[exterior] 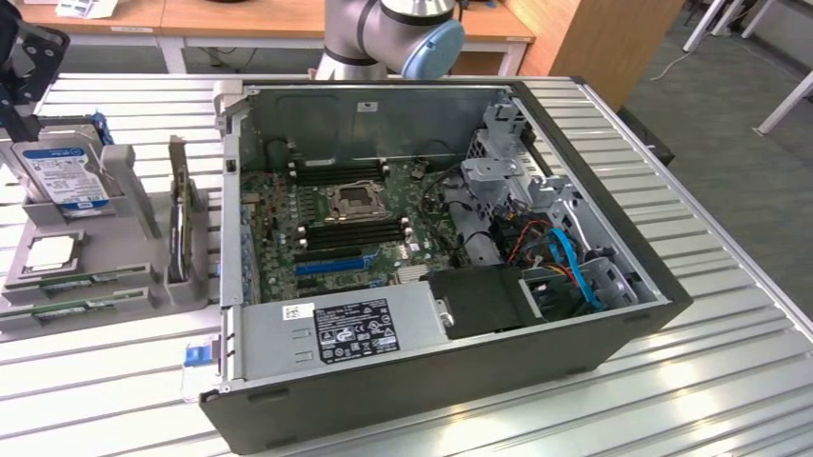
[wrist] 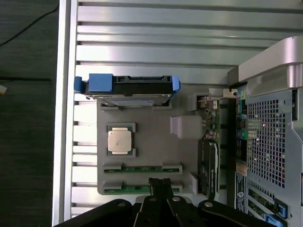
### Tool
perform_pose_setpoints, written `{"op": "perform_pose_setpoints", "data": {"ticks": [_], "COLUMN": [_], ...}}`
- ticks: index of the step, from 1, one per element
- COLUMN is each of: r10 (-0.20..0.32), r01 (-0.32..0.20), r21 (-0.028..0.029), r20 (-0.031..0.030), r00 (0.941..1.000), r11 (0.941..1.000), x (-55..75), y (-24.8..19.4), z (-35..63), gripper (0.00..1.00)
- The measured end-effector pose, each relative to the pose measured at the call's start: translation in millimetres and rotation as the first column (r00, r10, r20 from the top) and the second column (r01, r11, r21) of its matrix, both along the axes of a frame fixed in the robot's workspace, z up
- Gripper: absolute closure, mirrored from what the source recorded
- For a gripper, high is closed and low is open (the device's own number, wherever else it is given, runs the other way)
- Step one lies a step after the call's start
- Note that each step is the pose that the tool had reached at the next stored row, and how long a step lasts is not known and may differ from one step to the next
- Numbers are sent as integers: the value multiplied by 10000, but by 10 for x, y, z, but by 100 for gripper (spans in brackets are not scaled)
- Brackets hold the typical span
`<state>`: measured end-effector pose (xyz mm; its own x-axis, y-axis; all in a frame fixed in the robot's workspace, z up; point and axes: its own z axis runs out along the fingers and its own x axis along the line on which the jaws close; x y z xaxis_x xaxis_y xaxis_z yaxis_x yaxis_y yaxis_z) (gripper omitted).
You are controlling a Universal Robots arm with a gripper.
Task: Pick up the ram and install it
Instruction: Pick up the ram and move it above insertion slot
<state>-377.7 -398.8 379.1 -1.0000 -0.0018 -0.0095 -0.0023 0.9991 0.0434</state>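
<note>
Clenched shut on nothing, the gripper (wrist: 160, 183) is hanging over the ram (wrist: 128, 189), which is lying in a gray tray (wrist: 154, 146) at the exterior view's left beside a 2nd stick (wrist: 142, 168). Beyond, a chip (wrist: 118, 142) and a hard drive (wrist: 137, 88) are sitting in the same tray.

The robot arm (exterior: 387, 33) is cut off by the exterior view's upper edge. In the wrist view the end effector (wrist: 160, 181) hides the middle of one ram (wrist: 120, 190), and the computer case (wrist: 272, 142) runs off the frame. Print on the power supply label (exterior: 360, 328) is too small to read.
</note>
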Motion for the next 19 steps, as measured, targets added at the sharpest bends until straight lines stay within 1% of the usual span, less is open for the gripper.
{"op": "perform_pose_setpoints", "data": {"ticks": [3, 5, 8, 10, 13, 15, 17, 19], "r10": [475, 836, 1383, 1738, 2277, 2626, 2971, 3328], "r01": [-475, -836, -1383, -1738, -2277, -2626, -2971, -3328], "r21": [-2, -2, -2, -2, -2, -2, -2, -2], "r20": [-1, 0, 0, -1, 0, 0, 0, -1], "r00": [9989, 9965, 9904, 9848, 9737, 9649, 9548, 9430], "r11": [9989, 9965, 9904, 9848, 9737, 9649, 9548, 9430], "x": [0, 0, 0, 0, 0, 0, 0, 0], "y": [1, 0, 0, 0, 0, 0, 0, 0], "z": [-2, -4, -5, -6, -8, -9, -11, -12], "gripper": [90, 90, 90, 90, 90, 90, 90, 90]}}
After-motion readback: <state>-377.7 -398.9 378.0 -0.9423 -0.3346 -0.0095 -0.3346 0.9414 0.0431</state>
